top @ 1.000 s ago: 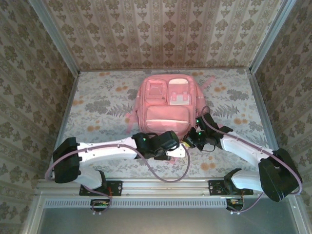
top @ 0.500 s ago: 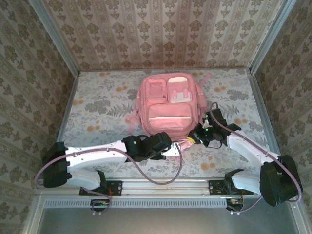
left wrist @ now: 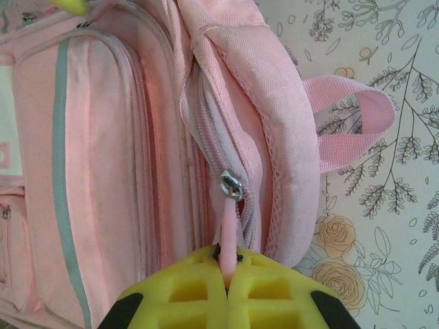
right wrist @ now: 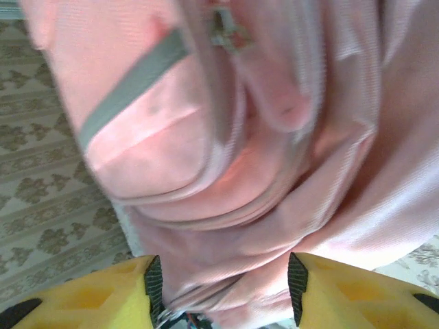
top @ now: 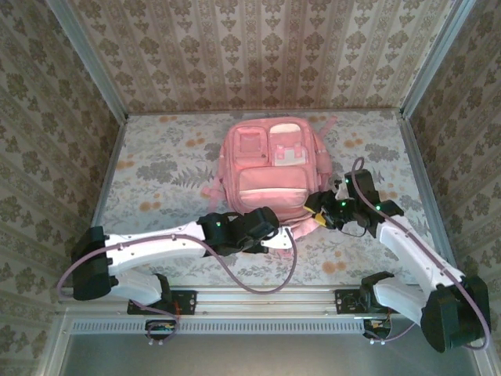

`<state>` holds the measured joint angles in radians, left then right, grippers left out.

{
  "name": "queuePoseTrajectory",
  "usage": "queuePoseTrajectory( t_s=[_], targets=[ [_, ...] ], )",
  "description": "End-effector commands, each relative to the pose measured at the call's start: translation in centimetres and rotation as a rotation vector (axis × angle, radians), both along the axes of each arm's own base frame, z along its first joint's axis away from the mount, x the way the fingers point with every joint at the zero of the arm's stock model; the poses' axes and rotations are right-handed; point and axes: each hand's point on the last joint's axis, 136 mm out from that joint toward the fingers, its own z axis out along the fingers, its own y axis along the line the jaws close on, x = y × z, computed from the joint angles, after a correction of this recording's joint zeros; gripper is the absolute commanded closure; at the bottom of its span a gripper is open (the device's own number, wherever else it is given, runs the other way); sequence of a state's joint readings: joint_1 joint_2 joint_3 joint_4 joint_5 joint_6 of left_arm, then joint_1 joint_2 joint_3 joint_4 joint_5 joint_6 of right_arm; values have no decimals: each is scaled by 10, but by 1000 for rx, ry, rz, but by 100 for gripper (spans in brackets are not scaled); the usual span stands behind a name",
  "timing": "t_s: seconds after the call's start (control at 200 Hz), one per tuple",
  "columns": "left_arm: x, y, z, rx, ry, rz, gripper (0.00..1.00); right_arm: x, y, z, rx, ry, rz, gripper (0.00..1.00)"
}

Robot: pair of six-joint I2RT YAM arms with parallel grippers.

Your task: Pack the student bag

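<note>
Pinching the zipper pull (left wrist: 228, 221) on the student bag (top: 270, 168), left pincer (left wrist: 226, 274) is clamped tight. Right pincer (right wrist: 223, 281) stands half-wide astride bag fabric. Zipping looks unfinished; contents unseen.

Right wrist view: pink backpack (right wrist: 226, 137) blurred, cropped at the top and right edges. Left wrist view: lower end of the zip pull tab (left wrist: 228, 226) hidden between the pressed-together pads of the left hand (left wrist: 228, 266).
</note>
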<state>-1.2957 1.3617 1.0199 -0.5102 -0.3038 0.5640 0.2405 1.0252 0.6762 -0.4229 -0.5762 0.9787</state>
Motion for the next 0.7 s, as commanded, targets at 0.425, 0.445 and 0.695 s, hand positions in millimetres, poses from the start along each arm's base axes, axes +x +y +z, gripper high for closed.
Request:
queuePoseTrajectory(
  t_s=[0.425, 0.445, 0.695],
  targets=[
    [-16, -14, -4, -33, 70, -22, 100, -24, 65, -44, 146, 230, -1, 38],
    [-17, -14, -5, -37, 78, -20, 100, -23, 66, -47, 137, 233, -5, 38],
    [-28, -5, -15, -80, 173, 39, 100, -18, 79, -107, 12, 307, -3, 66]
  ],
)
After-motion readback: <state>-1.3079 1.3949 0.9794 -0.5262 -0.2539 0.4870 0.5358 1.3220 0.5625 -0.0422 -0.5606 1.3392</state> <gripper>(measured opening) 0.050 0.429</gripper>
